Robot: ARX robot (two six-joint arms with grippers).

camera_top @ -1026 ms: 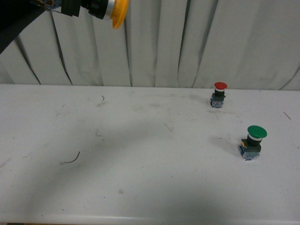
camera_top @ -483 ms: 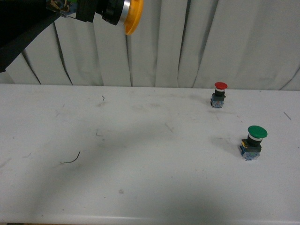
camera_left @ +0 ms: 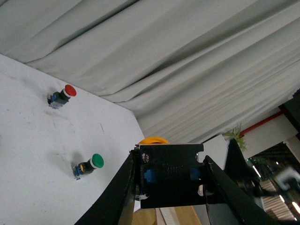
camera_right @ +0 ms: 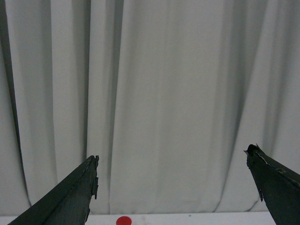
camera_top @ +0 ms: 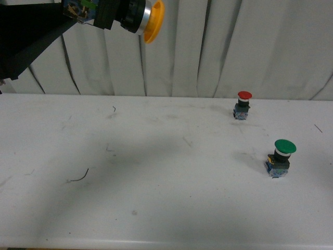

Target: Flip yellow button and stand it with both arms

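Currently | we are holding the yellow button [camera_top: 139, 15] high at far left, left gripper [camera_left: 171, 180] pinching its base | right gripper [camera_right: 173, 185] gaping empty | flip, standing not yet done.

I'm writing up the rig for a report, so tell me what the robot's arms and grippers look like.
The left arm is a bulky, plain black shape. The left gripper has flat, matte black fingers that widen away from the tips. The right gripper has matching black fingers, long and tapering to slightly ragged points. No cables or markings can be made out.
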